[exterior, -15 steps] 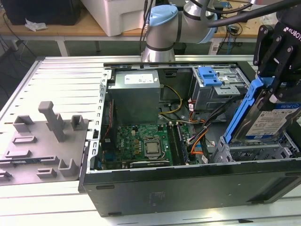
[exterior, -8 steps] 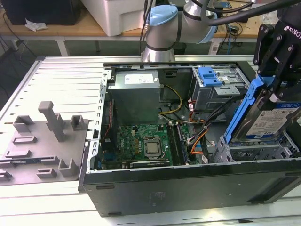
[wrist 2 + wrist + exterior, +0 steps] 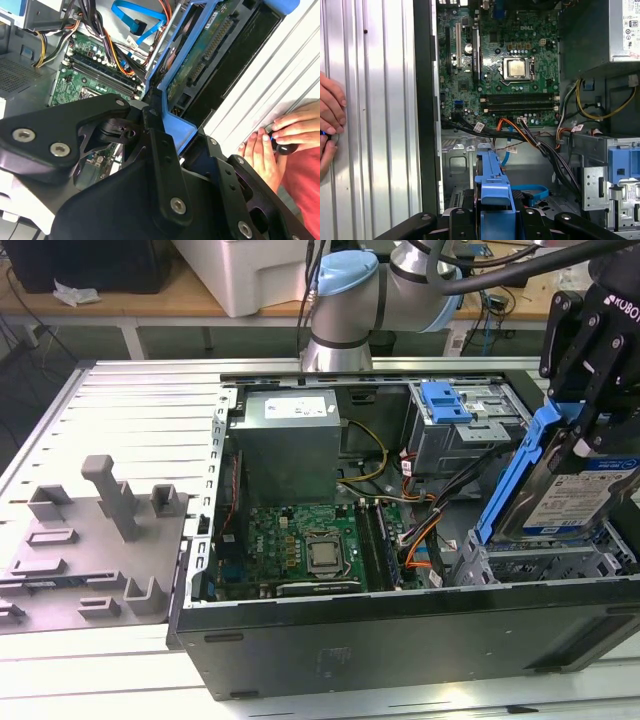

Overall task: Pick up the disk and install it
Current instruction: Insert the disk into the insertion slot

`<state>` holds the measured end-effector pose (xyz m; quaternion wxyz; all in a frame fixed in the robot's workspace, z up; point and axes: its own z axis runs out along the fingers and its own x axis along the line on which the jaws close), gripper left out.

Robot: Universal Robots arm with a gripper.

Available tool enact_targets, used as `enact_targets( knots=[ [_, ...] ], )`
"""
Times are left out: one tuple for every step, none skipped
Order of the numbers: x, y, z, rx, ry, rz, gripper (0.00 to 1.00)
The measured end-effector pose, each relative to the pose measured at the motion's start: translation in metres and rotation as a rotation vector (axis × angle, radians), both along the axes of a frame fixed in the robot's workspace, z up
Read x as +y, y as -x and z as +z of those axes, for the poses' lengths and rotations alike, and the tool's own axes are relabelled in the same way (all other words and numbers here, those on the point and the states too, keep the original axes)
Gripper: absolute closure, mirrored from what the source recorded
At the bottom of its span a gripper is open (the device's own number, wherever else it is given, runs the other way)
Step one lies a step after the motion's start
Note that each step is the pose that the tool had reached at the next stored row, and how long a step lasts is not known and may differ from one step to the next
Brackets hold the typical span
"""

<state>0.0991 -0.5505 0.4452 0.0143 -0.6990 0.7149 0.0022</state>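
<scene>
My gripper point(image 3: 588, 438) is shut on the disk point(image 3: 585, 495), a silver hard drive with a white-and-blue label in a blue carrier bracket point(image 3: 515, 480). I hold it tilted on edge over the grey metal bay point(image 3: 540, 562) at the front corner of the open computer case point(image 3: 400, 635), on the exterior view's right. In the second wrist view the disk's green circuit-board side point(image 3: 200, 60) and blue bracket point(image 3: 177, 127) sit between the black fingers point(image 3: 155, 135). In the first wrist view the bracket's blue edge point(image 3: 492, 185) stands above the case floor.
Inside the case lie the motherboard point(image 3: 300, 545), the power supply point(image 3: 290, 430), bundled cables point(image 3: 420, 530) and a grey drive cage with a blue tab point(image 3: 445, 400). A grey moulded fixture point(image 3: 90, 540) rests on the slatted table. A person's hand point(image 3: 280, 135) rests beside the case.
</scene>
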Motion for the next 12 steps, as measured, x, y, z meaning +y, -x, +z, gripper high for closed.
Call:
enact_targets(
  knots=[
    [0.0,0.0,0.0001,0.0,0.0,0.0,0.63],
    [0.0,0.0,0.0004,0.0001,0.0001,-0.001,0.63],
    [0.0,0.0,0.0006,0.0,0.0001,-0.001,0.63],
    [0.0,0.0,0.0009,0.0,0.0002,-0.002,0.63],
    [0.0,0.0,0.0011,0.0,0.0,-0.002,0.63],
    [0.0,0.0,0.0013,0.0,0.0,-0.002,0.63],
    [0.0,0.0,0.0015,0.0,-0.0001,-0.003,0.63],
    [0.0,0.0,0.0015,0.0,-0.0001,-0.003,0.63],
    [0.0,0.0,0.0015,0.0,0.0,-0.004,0.63],
    [0.0,0.0,0.0016,0.0,0.0001,-0.004,0.63],
    [0.0,0.0,0.0016,0.0,0.0001,-0.005,0.63],
    [0.0,0.0,0.0015,0.0,0.0001,-0.007,0.63]
  ],
)
